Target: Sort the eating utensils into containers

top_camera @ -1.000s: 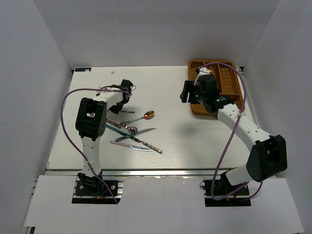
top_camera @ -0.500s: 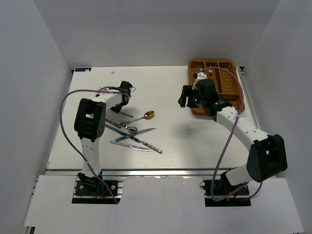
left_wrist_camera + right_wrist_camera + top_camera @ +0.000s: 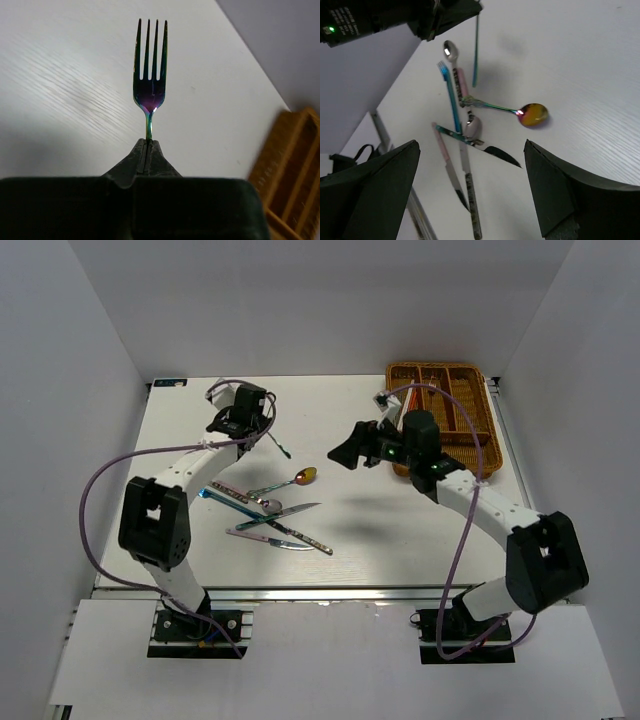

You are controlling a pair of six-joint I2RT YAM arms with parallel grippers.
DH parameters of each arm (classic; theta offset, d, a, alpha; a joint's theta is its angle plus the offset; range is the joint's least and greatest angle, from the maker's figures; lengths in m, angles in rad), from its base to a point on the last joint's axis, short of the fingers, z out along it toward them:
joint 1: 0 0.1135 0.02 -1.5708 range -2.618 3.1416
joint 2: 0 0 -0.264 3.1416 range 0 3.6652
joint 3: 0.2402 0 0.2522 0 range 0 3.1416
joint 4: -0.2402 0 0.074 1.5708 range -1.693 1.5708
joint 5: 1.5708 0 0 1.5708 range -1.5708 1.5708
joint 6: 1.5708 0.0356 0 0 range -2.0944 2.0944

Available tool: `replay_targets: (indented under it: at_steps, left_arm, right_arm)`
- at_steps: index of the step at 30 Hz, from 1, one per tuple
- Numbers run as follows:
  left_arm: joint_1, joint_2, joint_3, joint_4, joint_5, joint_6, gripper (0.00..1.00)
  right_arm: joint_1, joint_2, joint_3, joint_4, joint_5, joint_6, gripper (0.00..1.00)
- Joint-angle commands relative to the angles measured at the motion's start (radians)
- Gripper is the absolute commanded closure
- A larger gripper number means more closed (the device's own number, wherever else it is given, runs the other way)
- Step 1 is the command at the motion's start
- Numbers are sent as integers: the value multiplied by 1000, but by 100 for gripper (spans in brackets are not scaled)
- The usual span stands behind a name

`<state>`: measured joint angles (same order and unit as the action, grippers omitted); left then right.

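**Cutlery-sorting station: holdings at the moment of record**

1. Table [image 3: 350,540]. White, wood-grained top; carried all the items below.

2. Wicker tray [image 3: 436,367]. Brown, woven, rectangular, with long slots. Stood at the far right corner of the table. A few pieces lay in it, too small to tell apart in the top view.

3. Right gripper [image 3: 347,447]. Hung over the middle of the table, just left of the tray's near end. Its fingers [image 3: 375,185] were spread wide with nothing between them. The wrist camera looked down on the heap.

4. Left gripper [image 3: 146,145]. Was over the far left part of the table, beyond the heap. Jaws were pressed together, pinching the handle of the fork.

5. Heap of utensils [image 3: 270,520]. Loose, crossed pieces lay on the left half of the table, well apart from the tray. Among them were a dark-bladed knife [image 3: 502,156], a blue piece [image 3: 451,100] and a small silver spoon [image 3: 451,50].

6. Fork [image 3: 150,90]. Iridescent, four tines pointing away from the jaws. It was held clear of the table surface, outside the tray.

7. Spoon [image 3: 305,476]. Iridescent handle, copper-gold bowl. It lay on the table at the heap's far edge, with its bowl toward the tray side.
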<state>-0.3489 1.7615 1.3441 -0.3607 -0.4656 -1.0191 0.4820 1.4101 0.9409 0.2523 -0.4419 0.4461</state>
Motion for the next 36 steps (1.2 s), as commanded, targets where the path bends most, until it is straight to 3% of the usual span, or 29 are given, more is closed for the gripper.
replay_targets:
  at_steps: [1, 5, 18, 21, 22, 24, 27, 28, 30, 31, 32, 33, 36]
  left_arm:
    - [-48, -89, -52, 117, 172, 96, 100]
    - [-120, -126, -63, 118, 222, 131, 100]
    - [-151, -287, -190, 246, 370, 105, 100]
    - [-157, -298, -220, 275, 400, 80, 100]
    - [-157, -301, -232, 281, 400, 77, 100]
    - [-159, -301, -237, 275, 407, 79, 100]
    - [-159, -306, -232, 264, 403, 96, 100]
    - [-159, -306, -223, 256, 398, 106, 97]
    - [-159, -303, -208, 252, 387, 119, 71]
    - [-159, -301, -197, 237, 386, 137, 54]
    - [-159, -301, -165, 224, 381, 145, 23]
    - [-159, -303, -148, 210, 369, 152, 5]
    - [-159, -303, -35, 128, 288, 200, 2]
  right_arm:
    - [50, 82, 68, 145, -126, 55, 11]
    - [87, 125, 84, 174, -63, 78, 14]
    - [187, 260, 157, 163, 51, 120, 28]
    - [208, 274, 171, 162, 69, 114, 58]
    - [208, 277, 174, 166, 68, 114, 76]
    - [211, 276, 174, 177, 71, 114, 99]
    - [211, 260, 173, 168, 86, 103, 100]
    - [210, 250, 167, 165, 94, 102, 100]
    - [207, 236, 159, 151, 112, 95, 100]
    - [205, 221, 151, 139, 129, 94, 100]
    - [202, 211, 147, 124, 164, 94, 100]
    - [198, 202, 141, 99, 183, 94, 100]
    - [159, 171, 119, 54, 242, 109, 100]
